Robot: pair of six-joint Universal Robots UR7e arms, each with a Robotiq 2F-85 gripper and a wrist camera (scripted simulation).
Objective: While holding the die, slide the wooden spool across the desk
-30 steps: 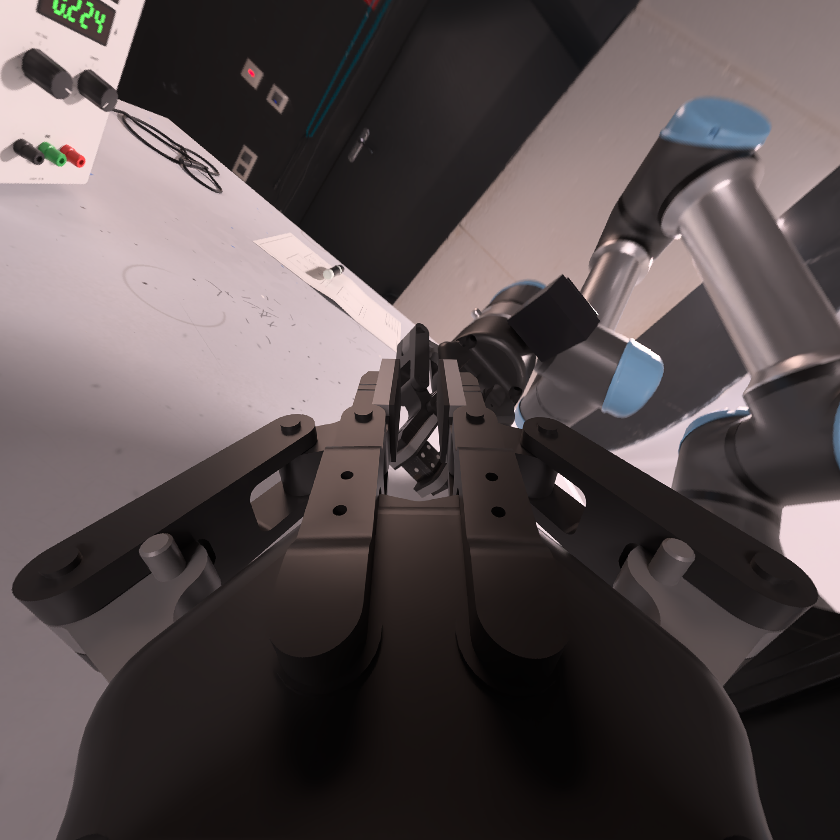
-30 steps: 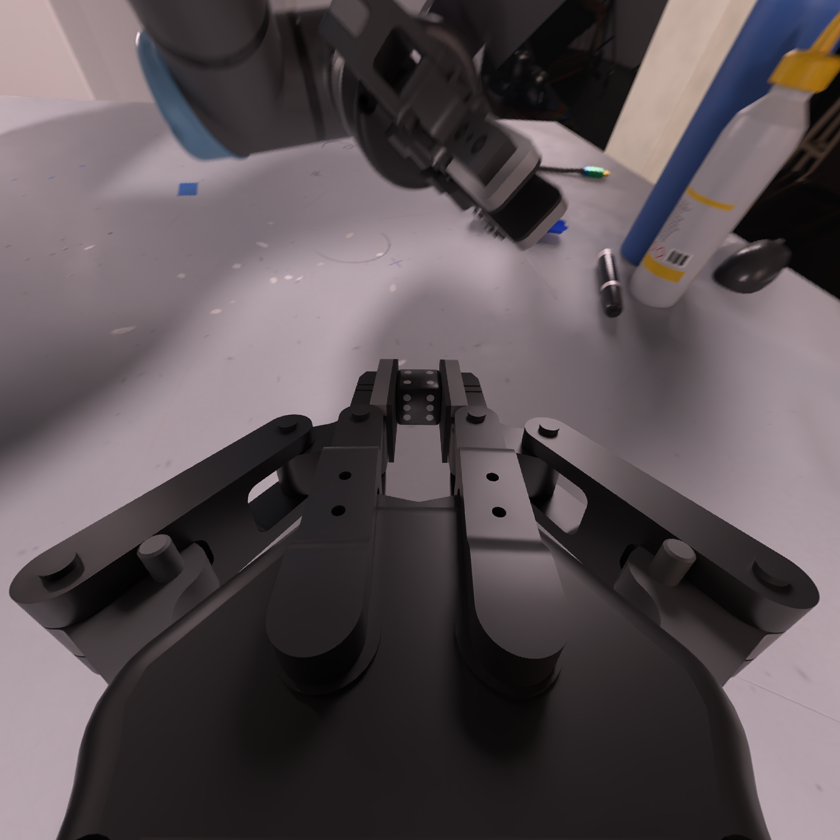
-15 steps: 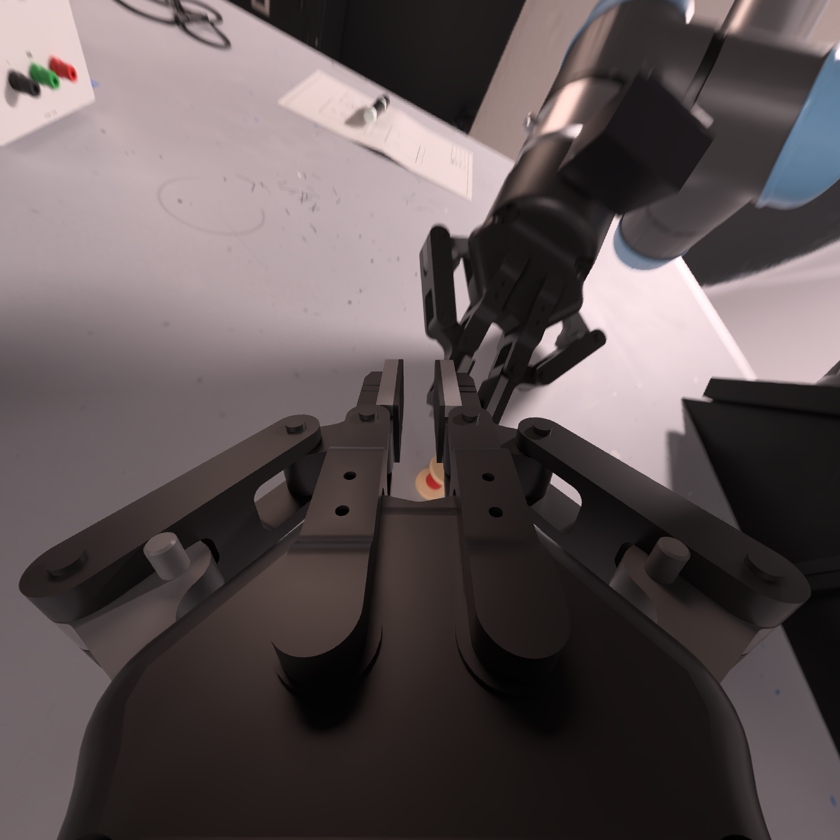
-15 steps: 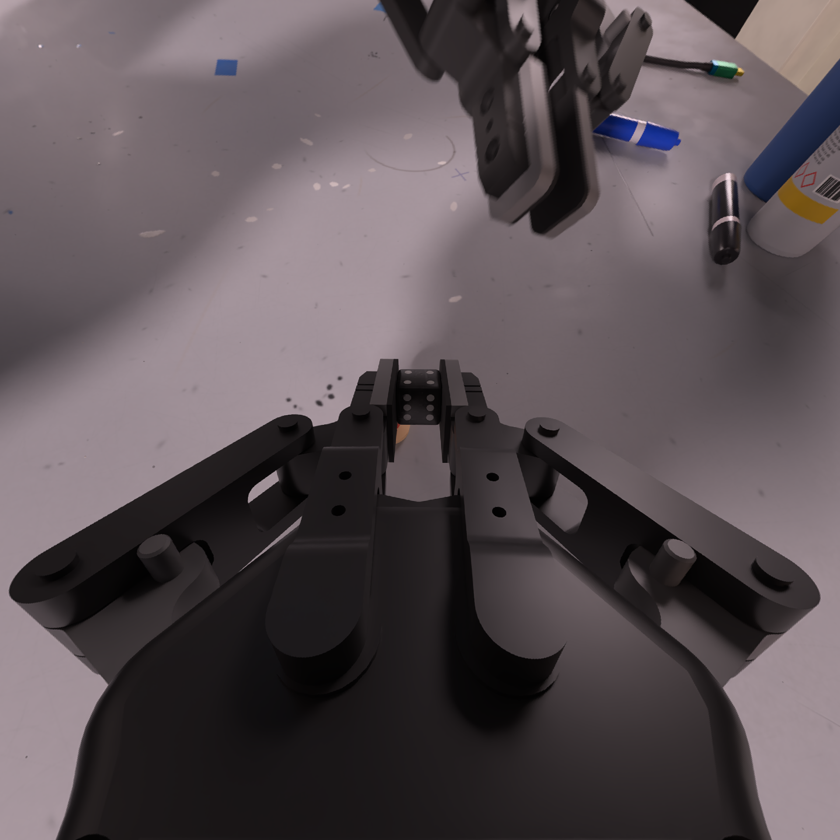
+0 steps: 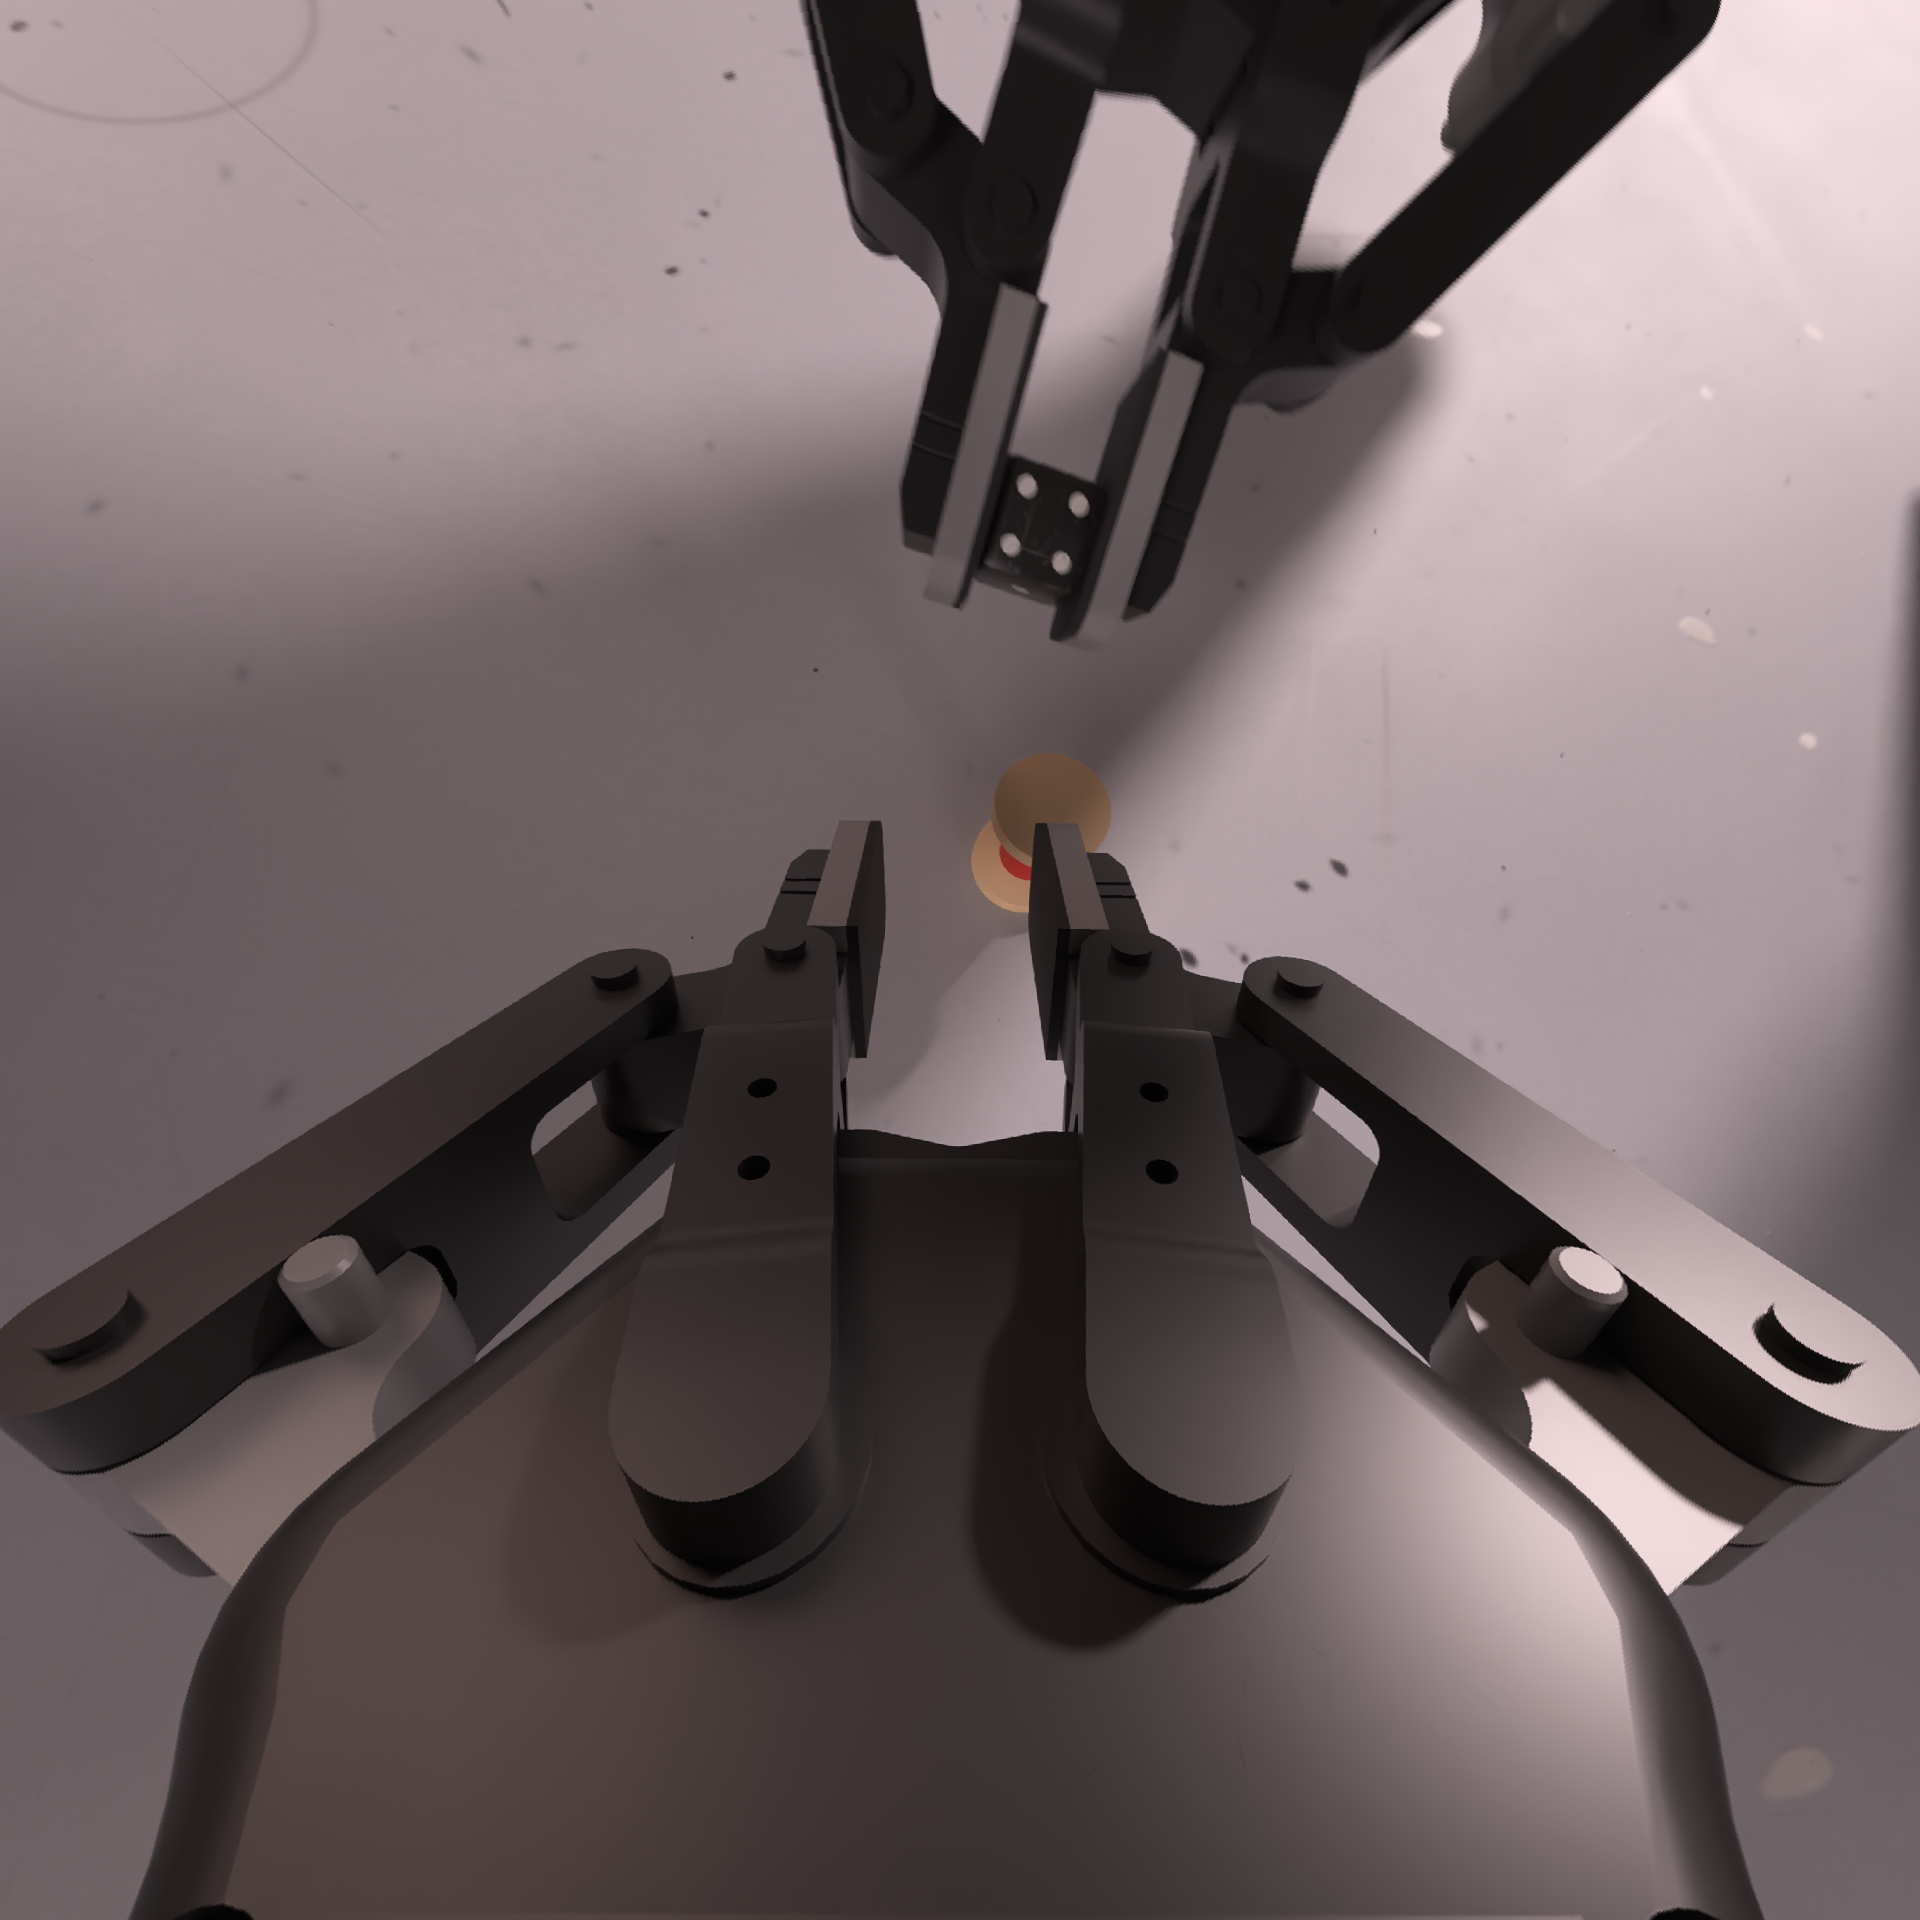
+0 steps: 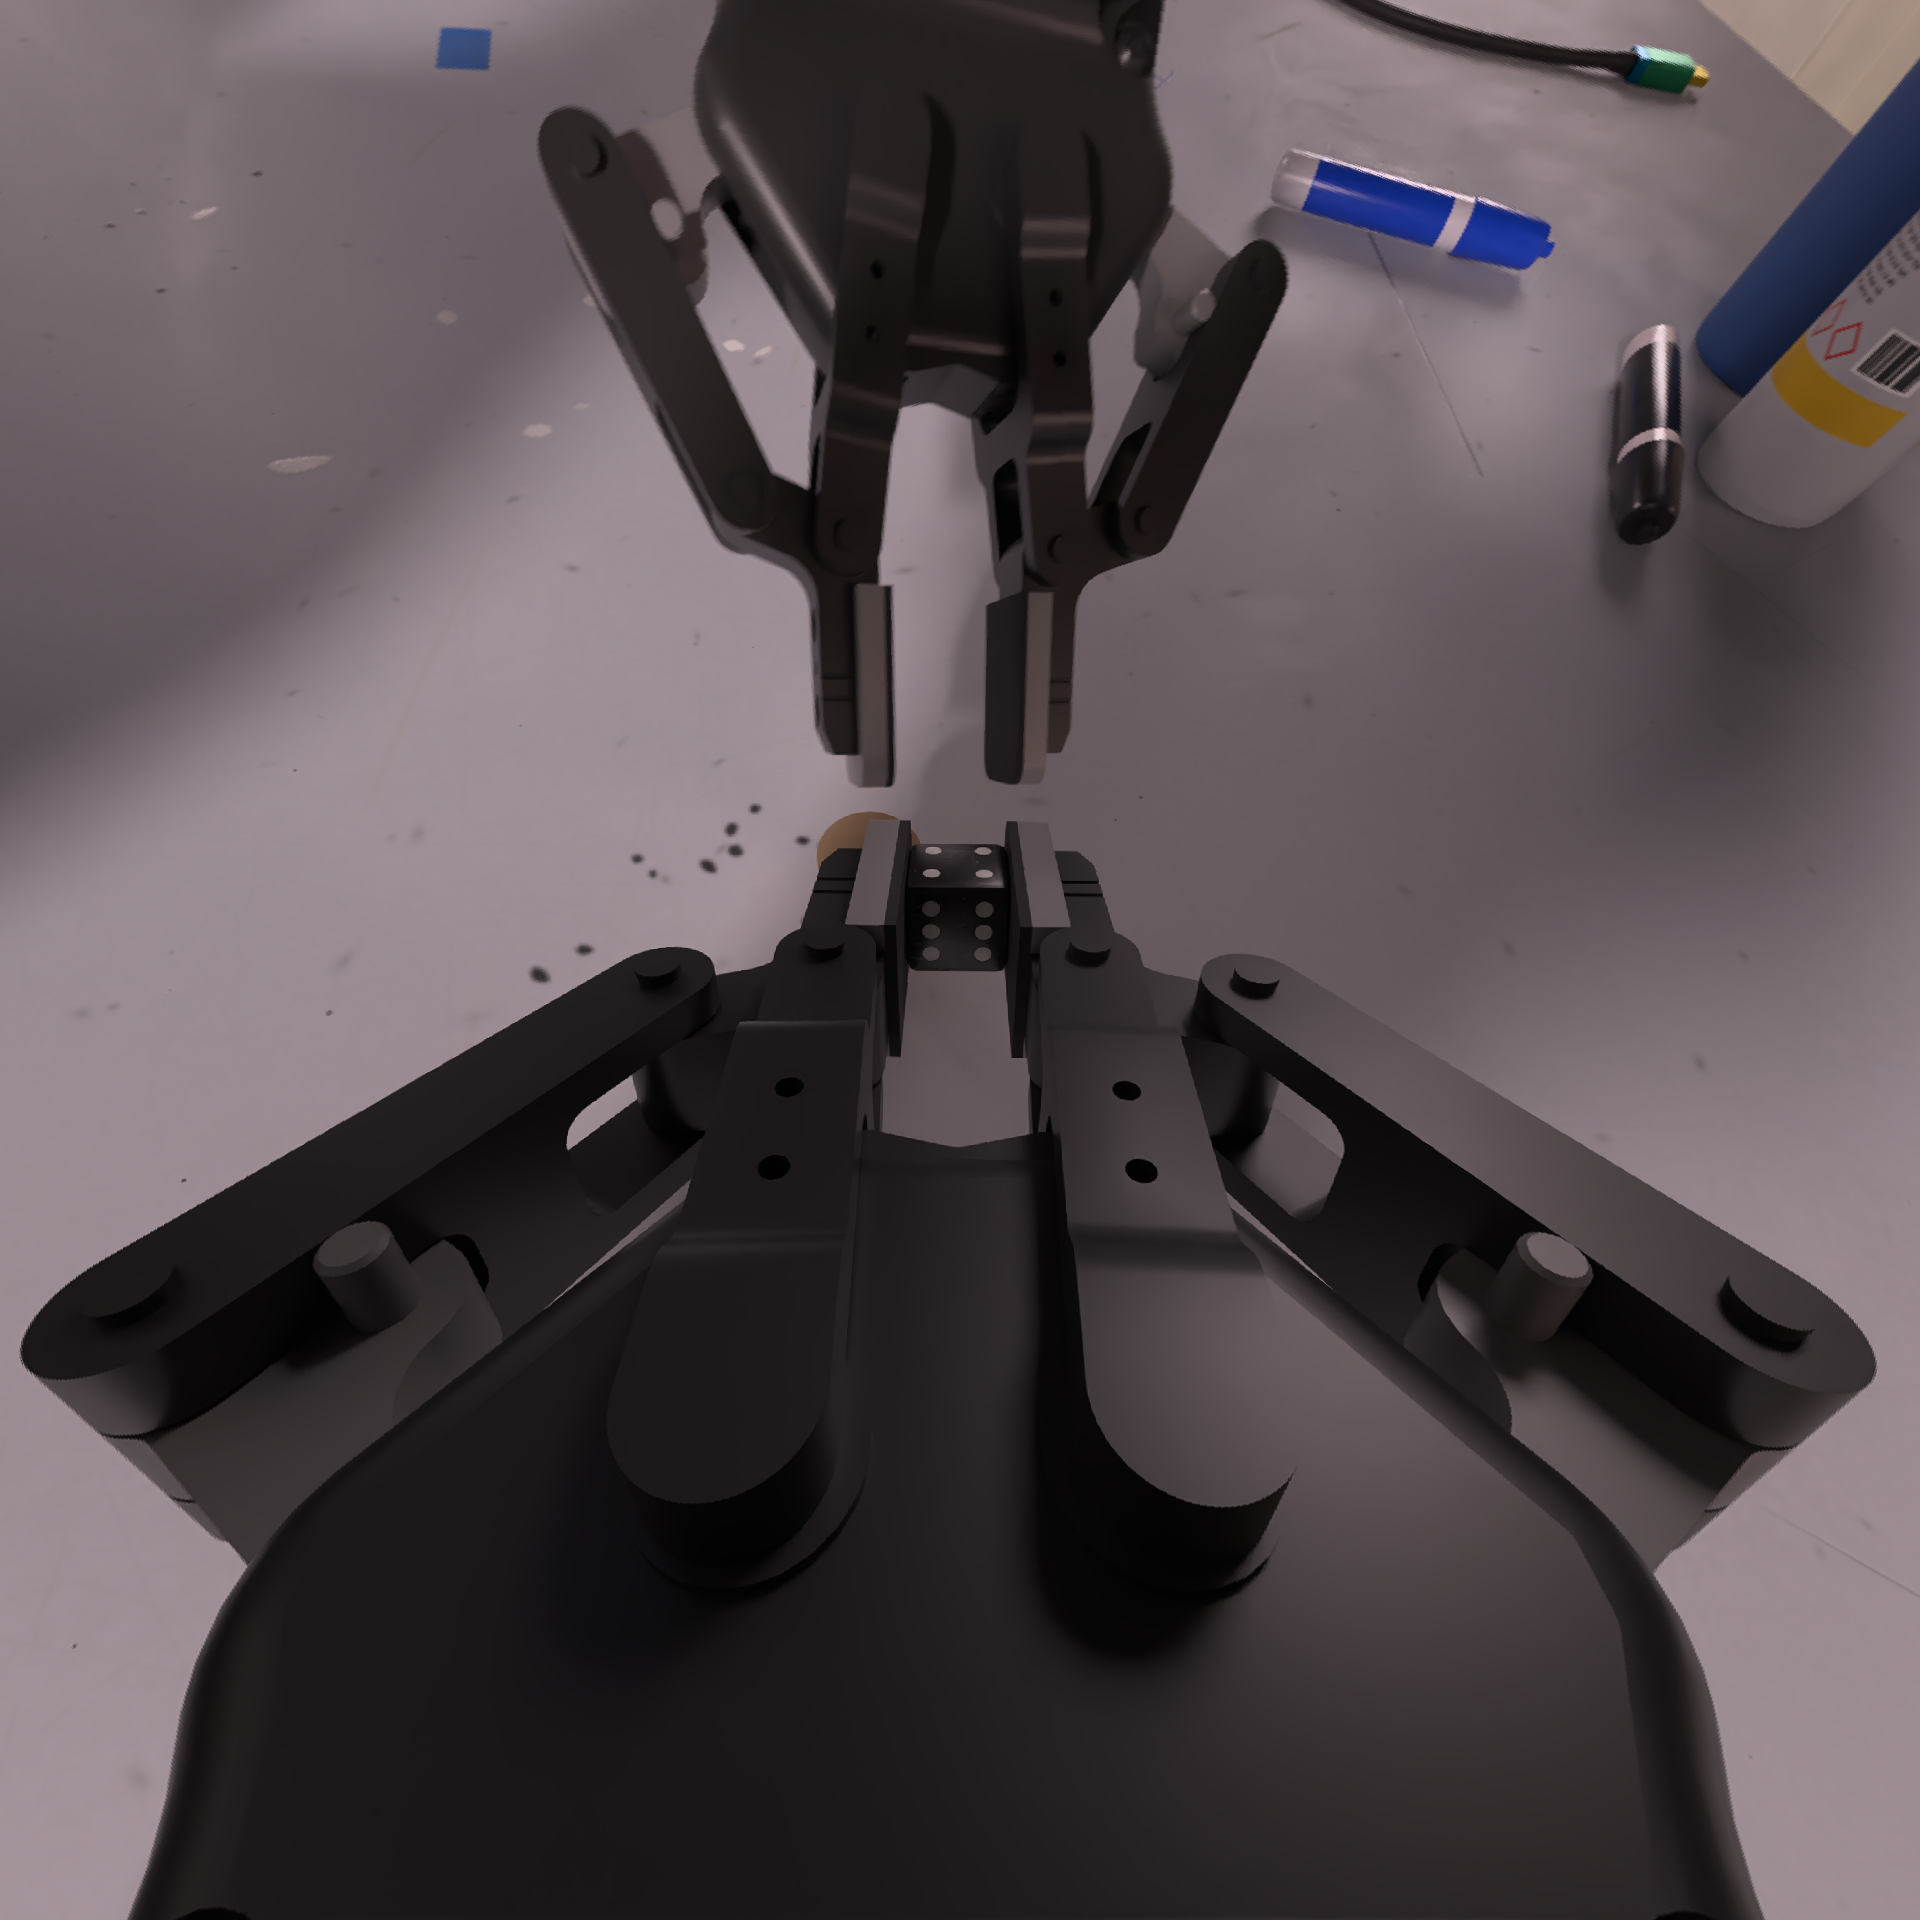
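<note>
The wooden spool (image 5: 1044, 816), tan with a red thread band, lies on the grey desk (image 5: 416, 623) just past my left gripper's right fingertip (image 5: 1060, 883), partly hidden by it. My left gripper (image 5: 956, 873) is low over the desk, jaws a little apart, with nothing between them. My right gripper (image 6: 954, 868) is shut on a black die (image 6: 956, 904) with white pips. The die also shows in the left wrist view (image 5: 1042, 530), a short way beyond the spool. In the right wrist view the spool (image 6: 844, 836) peeks out beside my finger, and the left gripper (image 6: 945, 753) faces mine.
A blue marker (image 6: 1413, 213), a short black cylinder (image 6: 1647, 431), a white bottle, a blue cylinder and a cable with a green plug (image 6: 1662, 71) lie at the far right. A blue tape square (image 6: 463, 48) is at the far left. Dark specks (image 6: 717, 842) mark the desk.
Both grippers have tilted down toward the desk and come closer, tip to tip. The left jaws have widened slightly. The spool now shows beyond the left fingertips.
</note>
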